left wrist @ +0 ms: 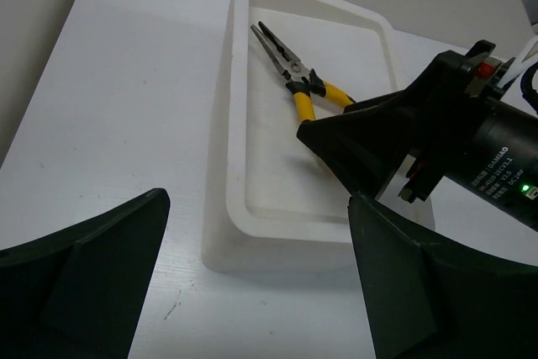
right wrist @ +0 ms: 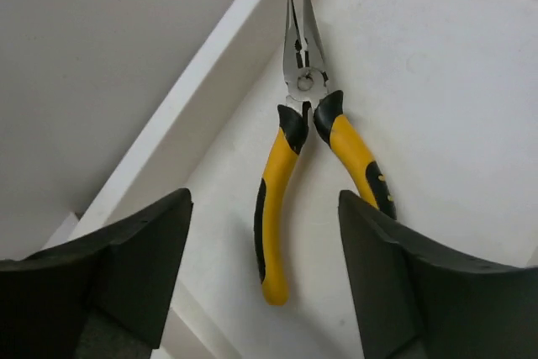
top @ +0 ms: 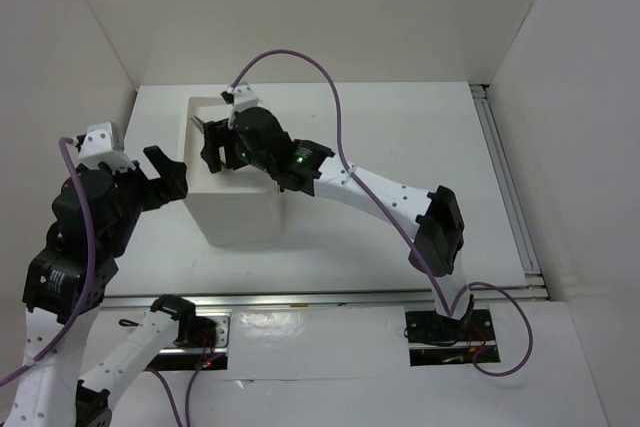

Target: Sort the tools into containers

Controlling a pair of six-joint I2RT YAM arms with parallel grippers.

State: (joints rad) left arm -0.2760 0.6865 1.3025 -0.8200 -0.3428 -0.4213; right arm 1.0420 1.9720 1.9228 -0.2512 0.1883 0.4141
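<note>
The yellow-and-black-handled pliers (right wrist: 311, 149) lie flat inside the top bin of the white box (top: 240, 222), jaws pointing toward a bin corner. They also show in the left wrist view (left wrist: 298, 73). My right gripper (top: 215, 152) hovers open over the bin, its fingers on either side of the pliers' handles (right wrist: 262, 203) and not touching them. One of its fingers (left wrist: 353, 136) covers the handle ends in the left wrist view. My left gripper (top: 172, 179) is open and empty beside the box's left wall (left wrist: 256, 199). No other tools or drawers are in view.
The box stands on a white table (top: 400, 127) enclosed by white walls on three sides. A metal rail (top: 510, 187) runs along the table's right edge. A purple cable (top: 330, 97) arcs over the right arm.
</note>
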